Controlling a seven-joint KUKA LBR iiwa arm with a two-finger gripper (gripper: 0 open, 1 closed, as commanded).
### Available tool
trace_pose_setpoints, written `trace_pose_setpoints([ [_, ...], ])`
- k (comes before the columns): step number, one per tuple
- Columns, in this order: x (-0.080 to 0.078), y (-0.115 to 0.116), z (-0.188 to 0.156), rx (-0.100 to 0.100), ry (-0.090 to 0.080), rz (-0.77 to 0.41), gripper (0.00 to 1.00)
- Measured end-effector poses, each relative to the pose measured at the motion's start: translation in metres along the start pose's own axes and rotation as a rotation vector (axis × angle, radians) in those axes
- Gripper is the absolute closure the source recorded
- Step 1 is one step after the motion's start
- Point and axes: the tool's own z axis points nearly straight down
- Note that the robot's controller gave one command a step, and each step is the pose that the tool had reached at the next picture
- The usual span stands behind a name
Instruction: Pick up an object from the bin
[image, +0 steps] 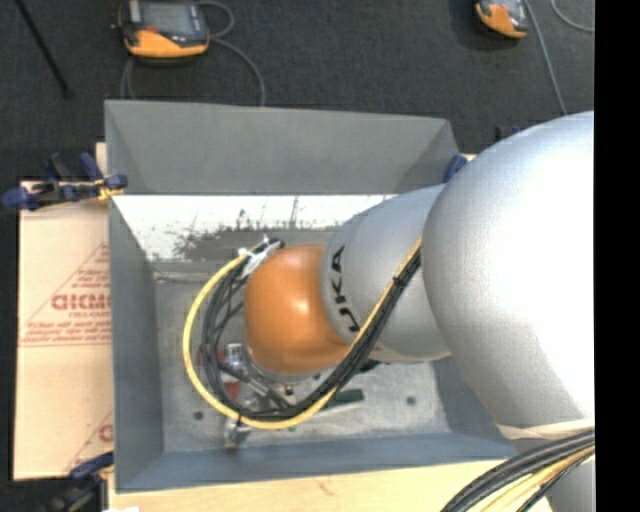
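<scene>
A KUKA iiwa arm (480, 270) reaches from the right into a grey metal bin (135, 330). Its orange cover (285, 310) and a loop of yellow and black cables (195, 320) hang over the bin's scuffed floor (172, 300). The gripper (237, 428) sits low at the floor's front left, near the front wall (whether it is open, closed or holding anything cannot be told). A thin dark strip (348, 398) lies flat on the floor to the gripper's right, partly under the arm. The rear wall (200, 225) is brightly lit and streaked with dark scratches. Around the bin lies dark carpet (330, 50), where two orange-and-black devices (163, 28) (500, 15) rest with their leads.
</scene>
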Motion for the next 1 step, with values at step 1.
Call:
trace_pose_setpoints([
  [1, 0.0084, -0.0089, -0.0478, 0.01, 0.01, -0.006, 1.0],
])
